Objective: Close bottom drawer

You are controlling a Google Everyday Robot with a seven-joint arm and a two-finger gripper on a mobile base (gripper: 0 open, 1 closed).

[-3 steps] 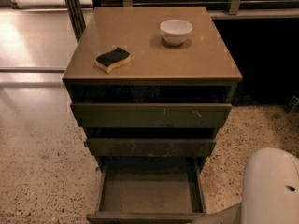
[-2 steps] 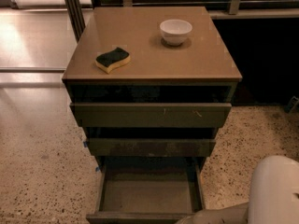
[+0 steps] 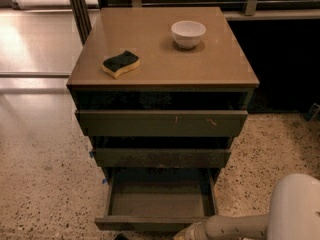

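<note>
The gripper [image 3: 186, 233] sits low at the bottom edge of the view, right up against the front lip of the bottom drawer [image 3: 160, 201], at the end of a pale forearm that reaches in from the white arm housing [image 3: 295, 209] on the right. Whether it is spread or pressed together I cannot tell from where it is cut off. The bottom drawer stands pulled well out, its shallow tray bare, while the middle drawer [image 3: 162, 157] and top drawer [image 3: 161, 123] above it sit nearly shut. On the cabinet top [image 3: 165, 76] a sponge [image 3: 120, 64] and a white bowl [image 3: 188, 34] rest well apart. To my eye this is the pushing step: the arm is up against the drawer front, and the push has begun. Next it needs to keep firm contact near the middle of that front, and carry on with a straight shove inward. Compared with a second ago, the forearm has swung in from the right; the drawer itself has moved in a little.
</note>
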